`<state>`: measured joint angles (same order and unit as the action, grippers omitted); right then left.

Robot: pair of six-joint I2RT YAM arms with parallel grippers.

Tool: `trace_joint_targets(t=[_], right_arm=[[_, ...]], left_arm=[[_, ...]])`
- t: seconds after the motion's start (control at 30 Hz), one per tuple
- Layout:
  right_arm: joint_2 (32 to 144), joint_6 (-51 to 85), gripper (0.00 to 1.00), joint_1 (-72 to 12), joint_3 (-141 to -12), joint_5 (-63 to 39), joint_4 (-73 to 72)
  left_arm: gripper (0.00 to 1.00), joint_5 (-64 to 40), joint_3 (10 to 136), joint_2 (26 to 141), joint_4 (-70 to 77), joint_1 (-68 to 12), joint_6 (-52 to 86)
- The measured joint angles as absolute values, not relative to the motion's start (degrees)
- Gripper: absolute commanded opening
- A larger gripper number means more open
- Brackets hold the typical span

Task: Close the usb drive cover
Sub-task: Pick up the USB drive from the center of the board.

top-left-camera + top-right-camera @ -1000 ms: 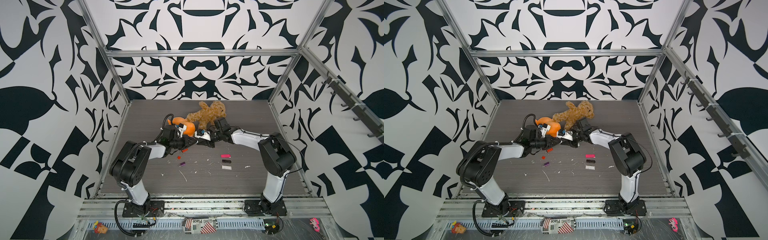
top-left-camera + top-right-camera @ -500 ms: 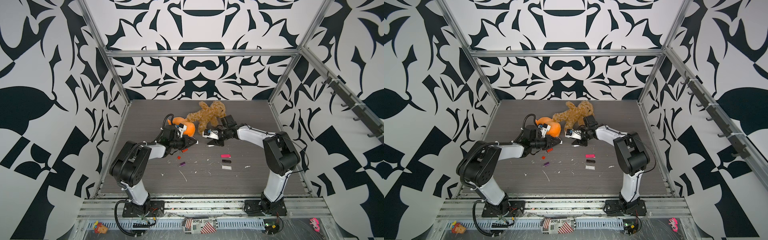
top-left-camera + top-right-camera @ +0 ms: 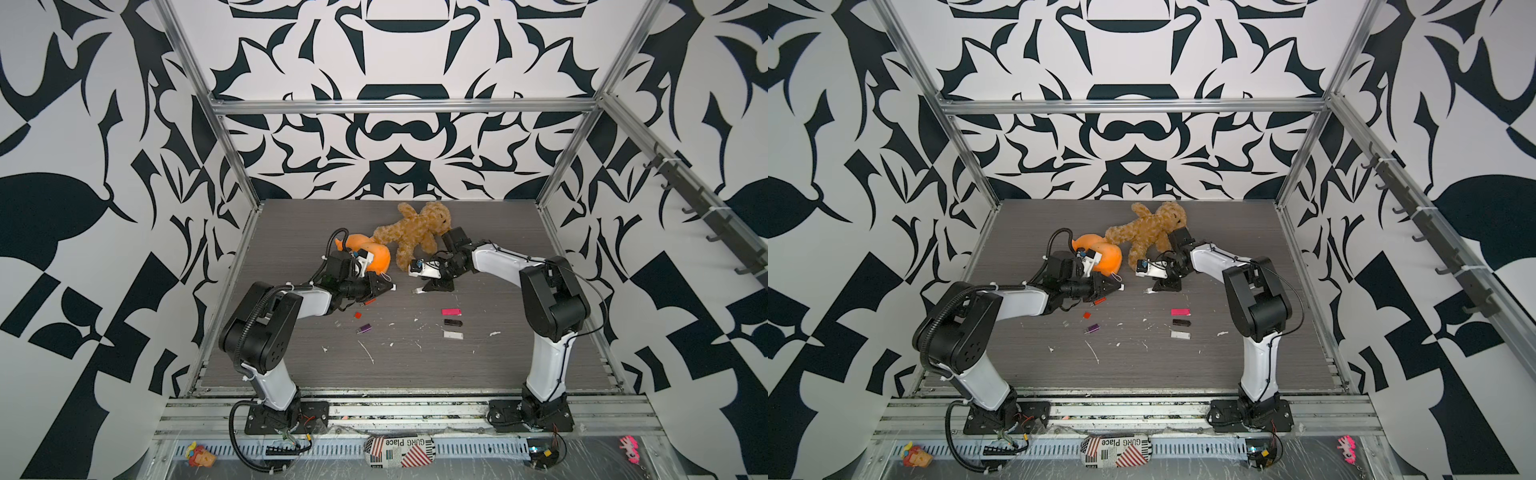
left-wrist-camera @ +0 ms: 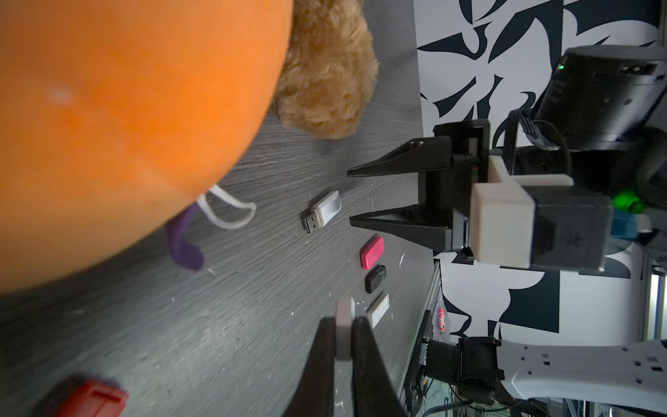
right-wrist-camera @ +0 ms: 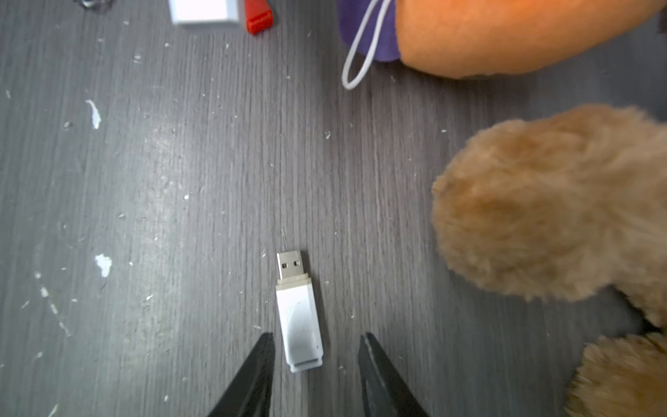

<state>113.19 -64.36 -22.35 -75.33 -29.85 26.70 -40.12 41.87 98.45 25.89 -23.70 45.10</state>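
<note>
While my left gripper (image 4: 343, 321) pinches the cap (image 4: 344, 307), the uncapped drive (image 5: 294, 310) lies between my right gripper's (image 5: 317, 335) open jaws.

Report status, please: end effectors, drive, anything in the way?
Left end effector shut on cap. Right end effector open, drive loose just ahead, plug bare. Teddy close beside drive, not touching.
</note>
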Motion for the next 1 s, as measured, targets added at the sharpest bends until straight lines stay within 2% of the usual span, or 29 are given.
trace_joint_targets(t=[0.33,1.0], right_arm=[[116.73,-65.21,0.41,-22.37,-78.06,-29.54,29.80],[119.39,-67.00,0.17,-23.03,-82.04,-29.32,34.70]], left_arm=[[0.09,-39.92,41.87,98.41,25.02,-23.70,44.93],[0.09,-39.66,42.74,98.41,24.60,-23.70,44.93]])
